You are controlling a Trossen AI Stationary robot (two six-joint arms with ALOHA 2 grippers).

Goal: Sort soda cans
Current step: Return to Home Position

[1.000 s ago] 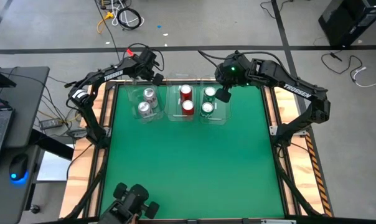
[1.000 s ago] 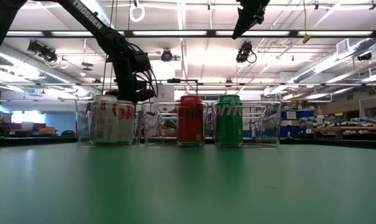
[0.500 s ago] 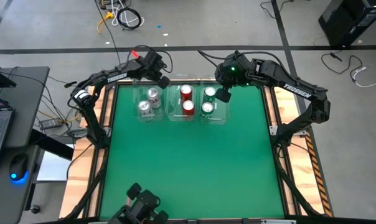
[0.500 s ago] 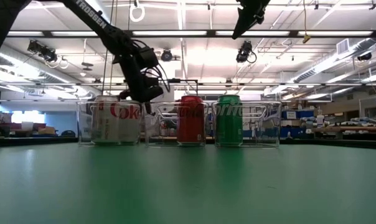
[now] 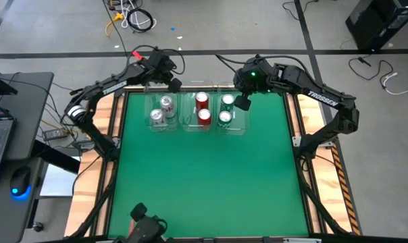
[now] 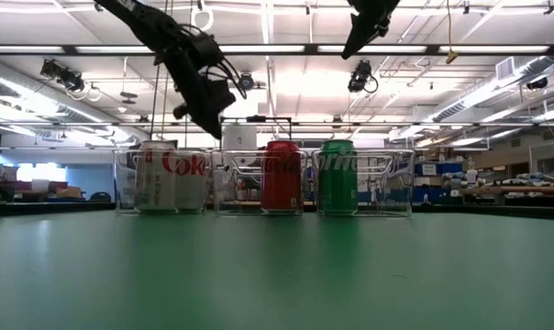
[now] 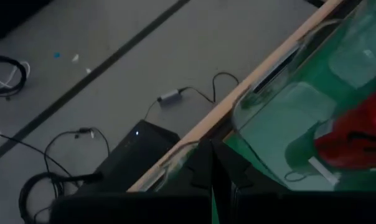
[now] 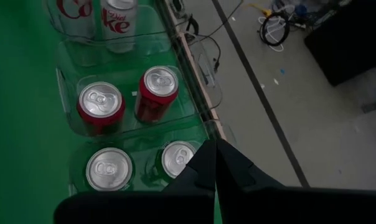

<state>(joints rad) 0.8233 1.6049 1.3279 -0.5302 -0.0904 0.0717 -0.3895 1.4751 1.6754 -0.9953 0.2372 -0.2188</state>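
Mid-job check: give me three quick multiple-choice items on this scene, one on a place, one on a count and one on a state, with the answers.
1. Which bin holds the red cans? A) left B) middle C) right
2. How many cans are there in all? A) four B) five C) six
3. What do the grippers hold? A) the left one a can B) the right one a can C) nothing

1 B: the red pair sits in the middle bin, between the silver cans and the green cans.
2 C: two reds, two silvers and two greens.
3 C: the left gripper and the right gripper are both shut, above the cans.
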